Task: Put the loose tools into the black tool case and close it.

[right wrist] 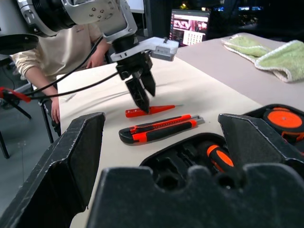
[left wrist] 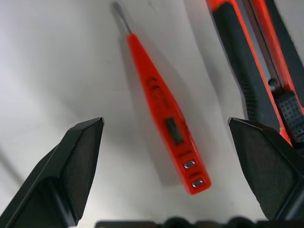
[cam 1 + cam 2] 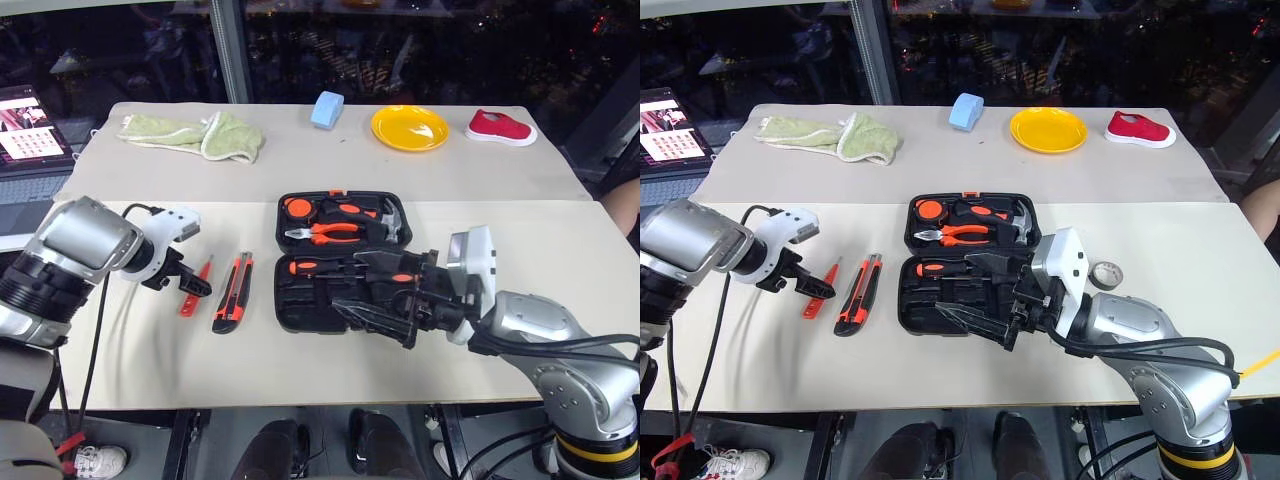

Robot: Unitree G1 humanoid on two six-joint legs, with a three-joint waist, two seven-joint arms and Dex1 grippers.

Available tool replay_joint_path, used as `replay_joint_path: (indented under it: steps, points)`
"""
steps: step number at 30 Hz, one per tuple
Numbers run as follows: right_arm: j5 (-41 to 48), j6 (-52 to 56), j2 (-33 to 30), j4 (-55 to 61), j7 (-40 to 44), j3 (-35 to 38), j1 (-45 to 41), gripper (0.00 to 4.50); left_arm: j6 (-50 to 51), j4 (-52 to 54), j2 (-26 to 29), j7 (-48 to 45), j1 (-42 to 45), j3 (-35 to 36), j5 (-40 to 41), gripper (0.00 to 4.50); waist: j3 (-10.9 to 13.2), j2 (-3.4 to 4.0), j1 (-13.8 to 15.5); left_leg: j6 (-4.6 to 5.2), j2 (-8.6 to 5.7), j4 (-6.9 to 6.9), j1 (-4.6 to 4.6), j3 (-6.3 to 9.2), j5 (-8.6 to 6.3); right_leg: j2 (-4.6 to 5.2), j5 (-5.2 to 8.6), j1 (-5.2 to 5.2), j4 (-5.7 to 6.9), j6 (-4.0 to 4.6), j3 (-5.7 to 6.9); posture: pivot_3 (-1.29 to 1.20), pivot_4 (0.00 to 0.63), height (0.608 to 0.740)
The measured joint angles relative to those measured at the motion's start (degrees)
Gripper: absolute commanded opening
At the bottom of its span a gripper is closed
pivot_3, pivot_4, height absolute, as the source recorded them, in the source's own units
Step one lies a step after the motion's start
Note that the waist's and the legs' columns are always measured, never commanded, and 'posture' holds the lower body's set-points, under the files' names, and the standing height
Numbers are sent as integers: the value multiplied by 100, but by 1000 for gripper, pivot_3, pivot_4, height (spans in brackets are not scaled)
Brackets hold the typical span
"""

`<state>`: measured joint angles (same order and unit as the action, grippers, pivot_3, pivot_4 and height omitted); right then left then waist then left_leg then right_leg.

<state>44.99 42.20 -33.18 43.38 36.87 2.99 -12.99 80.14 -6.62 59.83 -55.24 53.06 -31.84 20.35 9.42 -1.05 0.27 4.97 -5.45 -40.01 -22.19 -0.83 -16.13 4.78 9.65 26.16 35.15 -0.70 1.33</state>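
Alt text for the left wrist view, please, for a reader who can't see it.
The slim orange tester screwdriver lies on the pale table, centred between the open jaws of the left gripper, which hangs above it without touching. The orange-black utility knife lies beside the tester.

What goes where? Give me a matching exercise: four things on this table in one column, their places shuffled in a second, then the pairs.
Things:
1. tester screwdriver
2. utility knife
3. pliers
4. tape roll

Places:
A. lying inside the open tool case
B. on the table to the right of the case
C. on the table below the open left fingers
D. on the table between the tester screwdriver and the case

Pairs: 1-C, 2-D, 3-A, 4-B
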Motion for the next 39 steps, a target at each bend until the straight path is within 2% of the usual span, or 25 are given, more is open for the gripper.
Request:
replay_joint_path:
  steps: [3, 4, 6, 7, 15, 22, 28, 32, 34, 39]
  points:
    - [2, -44, -4, 1, -40, -14, -1, 4438, -52, 0, -4, -52, -87, -93, -60, 4500, 0, 0, -5, 0, 0, 0, 3, 0, 0, -1, 0, -1, 4, 1, -4, 0, 150, 732]
    - [5, -48, -4, 1, -48, -14, -3, 4500, -110, -25, -13, -49, -95, -110, -100, 3996, 0, 0, -5, -1, 0, 1, 9, 0, 0, 0, 0, -5, 4, 1, -5, 0, 150, 732]
    - [19, -50, -4, 1, -78, -13, -9, 4500, -190, -146, -85, -26, -95, -119, -229, 3542, -1, 1, 7, -3, 0, 0, 17, 0, 1, 2, 1, -14, 5, 1, -13, 0, 150, 732]
    - [36, -50, -4, 1, -90, -10, -10, 4500, -233, -230, -126, -20, -93, -112, -268, 3047, -1, 0, 11, -4, 1, 0, 20, 0, 2, 3, 1, -17, 5, 1, -24, 0, 150, 732]
    - [140, -50, -119, 3, -116, 28, -21, 4500, -416, -430, -185, -44, -144, -40, -564, 460, -3, 1, 21, 31, 1, 1, 30, -2, 18, 28, 2, -17, 11, 1, -43, 0, 150, 732]
    - [272, -49, -417, 67, -181, 242, 70, 4500, -1237, -1087, -202, -430, -178, 144, -708, 400, -5, 3, 40, 29, 1, 0, 29, -1, 18, 35, 2, -17, 14, 2, -44, 0, 150, 732]
    - [363, -47, -776, 103, -97, 534, 445, 4500, -3095, -1841, -413, -985, 249, 141, -1262, 400, -1, -17, 103, 41, 2, -40, -21, 5, 14, 42, -3, 4, 16, 5, -32, 0, 150, 732]
    - [577, 0, -1141, 171, 48, 780, 848, 4500, -5004, -1765, -778, -1650, 720, 292, -1443, 400, -3, -21, 172, 69, 2, -44, -29, 3, -3, 49, -10, 2, -12, -7, -27, 0, 150, 732]
    - [581, 1, -1241, 239, 54, 882, 1007, 4500, -5376, -1631, -1011, -1940, 855, 332, -1466, 400, -4, -22, 179, 74, 2, -44, -38, 1, -3, 49, -10, 7, -15, -8, -27, 0, 150, 732]
    - [420, -9, -1379, 349, -61, 1024, 1426, 4500, -5585, -1100, -1936, -2675, 1135, 119, -1528, 400, -4, -23, 191, 77, 3, -81, -69, 7, -1, 44, -10, 16, -12, -10, -10, 0, 150, 732]
